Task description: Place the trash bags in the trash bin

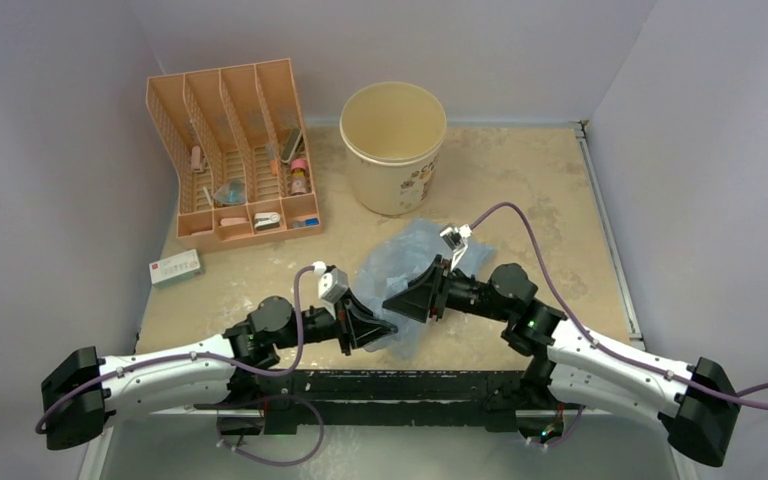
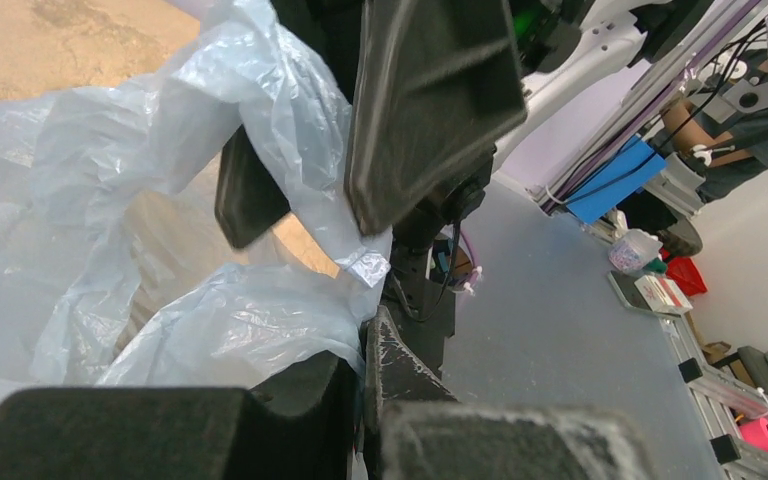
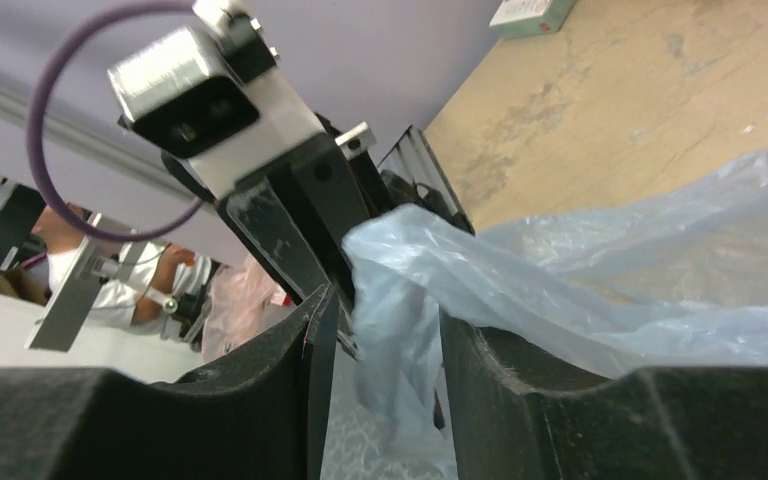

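The light-blue trash bag [image 1: 412, 256] lies crumpled on the table in front of the cream trash bin [image 1: 395, 145], which stands upright at the back. My left gripper [image 1: 372, 330] sits at the bag's near edge. In the left wrist view it [image 2: 370, 350] is shut on a fold of the bag [image 2: 110, 150]. My right gripper [image 1: 412, 298] faces it from the right. In the right wrist view it [image 3: 385, 330] is open, with a hanging fold of the bag [image 3: 610, 270] between its fingers. The two grippers nearly touch.
An orange slotted organizer rack [image 1: 235, 150] with small items stands at the back left. A small white and red box [image 1: 175, 267] lies at the left table edge. Grey walls close in the left, back and right sides.
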